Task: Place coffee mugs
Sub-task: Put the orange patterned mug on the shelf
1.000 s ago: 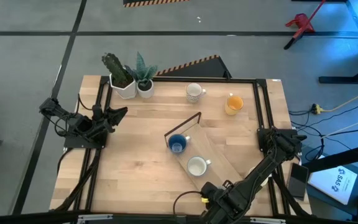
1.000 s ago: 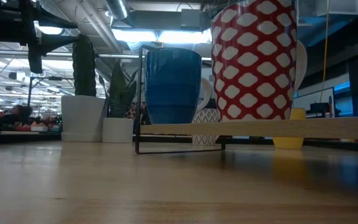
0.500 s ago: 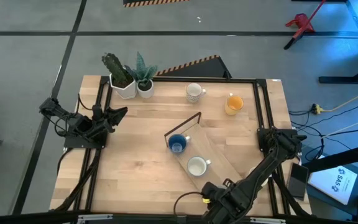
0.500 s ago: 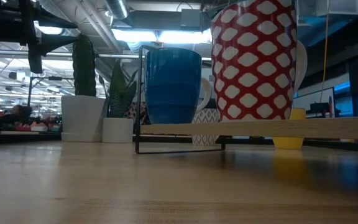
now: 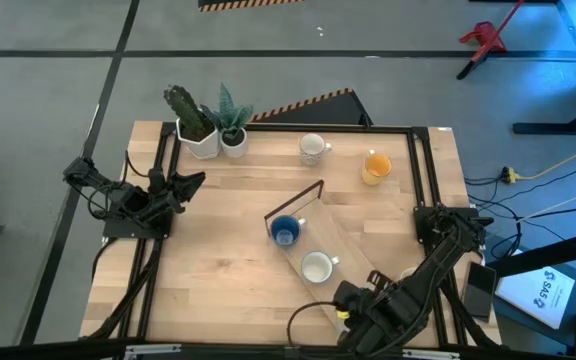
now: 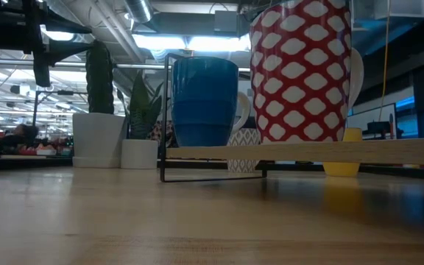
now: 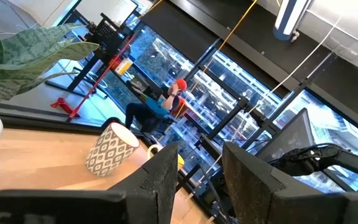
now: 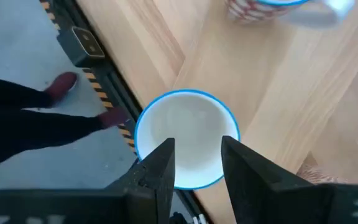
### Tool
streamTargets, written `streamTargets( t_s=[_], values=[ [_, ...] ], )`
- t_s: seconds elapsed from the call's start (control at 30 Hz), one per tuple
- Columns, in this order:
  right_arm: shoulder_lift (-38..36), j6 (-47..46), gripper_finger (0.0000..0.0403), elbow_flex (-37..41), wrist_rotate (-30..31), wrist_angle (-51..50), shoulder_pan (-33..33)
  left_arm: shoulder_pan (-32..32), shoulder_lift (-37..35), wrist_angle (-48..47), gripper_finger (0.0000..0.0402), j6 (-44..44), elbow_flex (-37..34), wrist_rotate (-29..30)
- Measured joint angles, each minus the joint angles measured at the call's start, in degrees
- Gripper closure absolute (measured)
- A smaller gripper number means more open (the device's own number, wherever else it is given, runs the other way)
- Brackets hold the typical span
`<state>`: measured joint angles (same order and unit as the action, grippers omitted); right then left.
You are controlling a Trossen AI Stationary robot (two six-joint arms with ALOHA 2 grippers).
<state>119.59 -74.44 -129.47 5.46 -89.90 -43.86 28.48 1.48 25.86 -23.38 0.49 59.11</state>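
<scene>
Four coffee mugs show from above: a blue one (image 5: 285, 232) and a white one (image 5: 317, 267) on the slanted board (image 5: 353, 250), a patterned one (image 5: 312, 148) and an orange one (image 5: 375, 167) behind. The right gripper (image 8: 194, 163), at the near edge, is open above a fifth, blue-rimmed mug (image 8: 185, 137). The left gripper (image 7: 197, 168) waits with fingers apart at the left edge, beside two potted plants (image 5: 205, 128).

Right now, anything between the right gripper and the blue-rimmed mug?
Nothing visible. The blue-rimmed mug sits directly ahead of the right gripper, at the table's near edge. The red-patterned mug is beyond it, off the line.
</scene>
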Motion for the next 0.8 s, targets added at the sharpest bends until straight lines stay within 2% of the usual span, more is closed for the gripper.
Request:
streamTargets(
  t_s=[0.13, 0.3, 0.47, 0.57, 0.7, 0.8],
  values=[
    [-1.04, -0.14, 0.0286, 0.69, 2.96, -0.04, 0.00, 0.01, 0.00, -0.19, 0.0280, 0.00, 0.00, 0.00],
    [-2.64, -2.37, 0.0286, 3.04, 2.97, -0.15, 1.96, -0.01, 0.00, -0.19, 0.0280, -0.09, 0.00, 0.02],
    [-5.74, 7.29, 0.0286, 4.46, 5.06, 0.01, 3.28, -0.01, 0.01, -0.21, 0.0280, -0.32, 0.00, 0.01],
    [-10.36, 10.79, 0.0286, 5.31, 12.60, -0.15, 3.32, -0.01, 0.01, -0.21, 0.0280, -0.35, 0.00, 0.02],
    [-16.25, 19.08, 0.0286, 5.35, 31.19, -0.12, 3.48, 0.00, 0.00, -0.21, 0.0280, -0.40, 0.00, 0.76],
    [-21.11, 29.42, 0.0286, 5.35, 40.11, -0.14, 3.52, -0.01, 0.00, -0.19, 0.0280, -0.55, 0.00, 1.98]
  ],
)
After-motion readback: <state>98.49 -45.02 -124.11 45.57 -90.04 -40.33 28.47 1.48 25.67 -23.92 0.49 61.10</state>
